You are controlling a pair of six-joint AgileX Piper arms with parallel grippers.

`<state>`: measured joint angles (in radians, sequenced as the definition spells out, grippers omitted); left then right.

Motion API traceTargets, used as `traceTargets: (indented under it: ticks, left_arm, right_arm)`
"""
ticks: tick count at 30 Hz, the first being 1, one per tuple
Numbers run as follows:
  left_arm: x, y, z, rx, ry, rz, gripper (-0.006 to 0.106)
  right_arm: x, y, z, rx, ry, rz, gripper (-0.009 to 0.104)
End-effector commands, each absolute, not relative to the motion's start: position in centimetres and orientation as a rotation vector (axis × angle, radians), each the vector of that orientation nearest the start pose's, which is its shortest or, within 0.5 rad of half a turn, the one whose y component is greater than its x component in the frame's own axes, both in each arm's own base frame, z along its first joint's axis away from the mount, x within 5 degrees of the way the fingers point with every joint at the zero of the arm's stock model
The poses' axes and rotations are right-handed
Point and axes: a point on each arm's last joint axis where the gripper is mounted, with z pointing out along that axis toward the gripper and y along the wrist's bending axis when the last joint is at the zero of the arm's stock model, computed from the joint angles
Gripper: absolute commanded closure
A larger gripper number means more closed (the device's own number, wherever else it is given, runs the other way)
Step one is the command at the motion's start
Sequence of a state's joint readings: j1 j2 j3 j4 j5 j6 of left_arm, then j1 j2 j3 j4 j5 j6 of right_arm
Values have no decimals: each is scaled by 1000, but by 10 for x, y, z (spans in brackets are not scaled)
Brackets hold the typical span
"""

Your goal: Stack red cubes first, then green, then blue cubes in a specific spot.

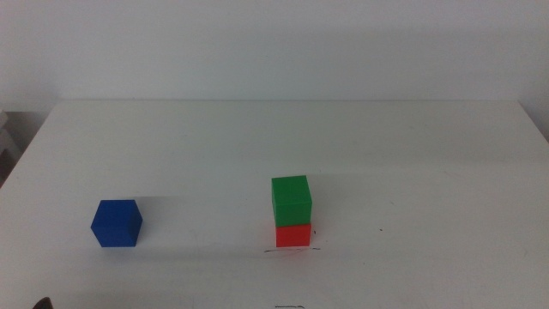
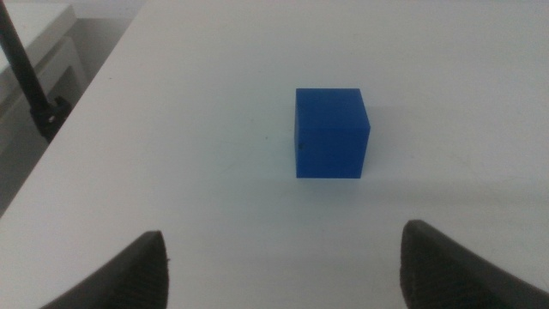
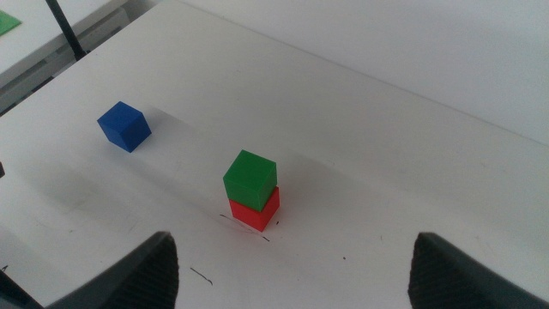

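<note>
White surface (image 1: 412, 154) against a pale wall, w/ a two-high stack right of centre near the front: green cube (image 1: 291, 200) sits on red cube (image 1: 293, 235), and the red one rests at the thin pen stroke (image 1: 292, 250) marking the target spot. Blue cube (image 1: 117, 223) stands alone, well apart to the left, flat on the surface. Left end effector (image 2: 283, 275) has its jaws spread wide, empty, w/ the blue cube straight ahead and roughly centred between them, not yet touching. Right end effector (image 3: 296, 275) is also open, holding nothing, hanging back w/ the stack ahead. Left arm looks nearer the blue cube, so the pick is prob its job; approach is straight forward.
</note>
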<state>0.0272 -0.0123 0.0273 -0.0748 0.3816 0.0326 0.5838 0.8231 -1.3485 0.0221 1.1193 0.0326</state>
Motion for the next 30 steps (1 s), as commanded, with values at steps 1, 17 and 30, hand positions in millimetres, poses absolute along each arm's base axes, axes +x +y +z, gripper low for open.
traceTargets:
  ticks: [1,17,30]
  left_arm:
    - [55,0,181,-59,1786,-32,10]
    - [114,2,298,-68,1919,-39,10]
    - [148,3,370,-10,2478,-15,10]
  right_arm:
    - [90,60,485,-555,1935,396,8]
    - [90,60,485,-555,1935,396,8]
    - [90,60,485,-555,1935,396,8]
